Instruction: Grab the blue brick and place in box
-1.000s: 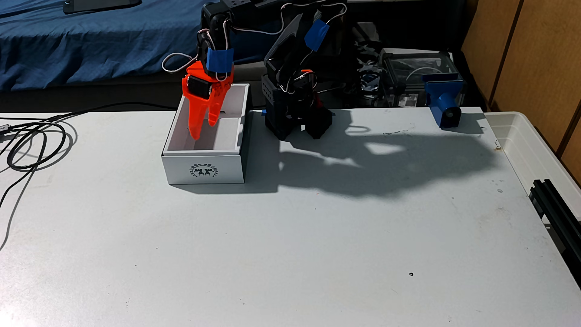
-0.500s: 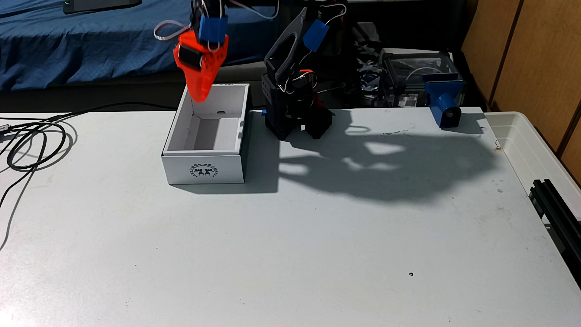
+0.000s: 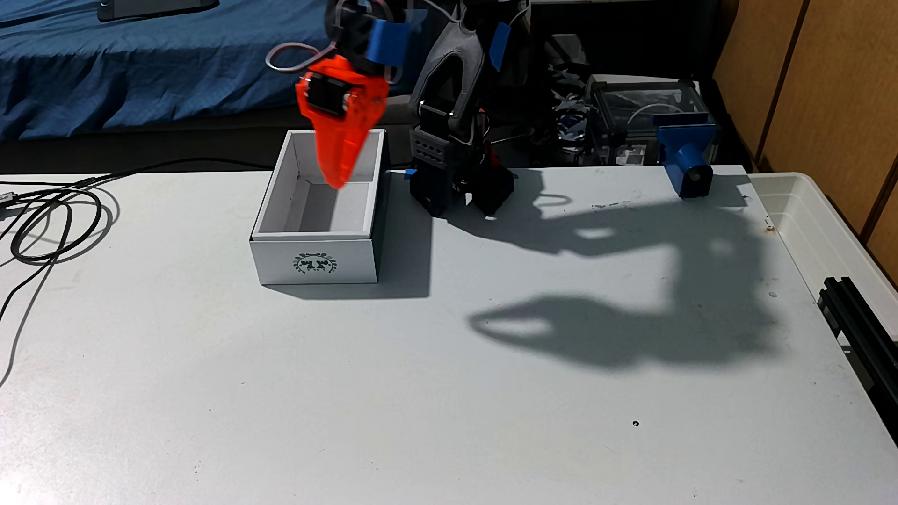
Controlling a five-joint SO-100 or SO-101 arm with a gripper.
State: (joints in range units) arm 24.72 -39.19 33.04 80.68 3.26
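I see the fingers [image 3: 336, 183] closed and empty above the box [image 3: 315, 260] at 11 o'clock on the table [image 3: 437, 388]; the blue brick is hidden, presumably inside; I judge it light, rigid, best pinched across its flat sides.

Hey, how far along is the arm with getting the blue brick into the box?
No brick lies on the table, and the orange pincer hangs above the white box with its fingers together and nothing in them. The drop may already be done, though the box's near wall hides part of its floor. Left: confirming the brick is inside.
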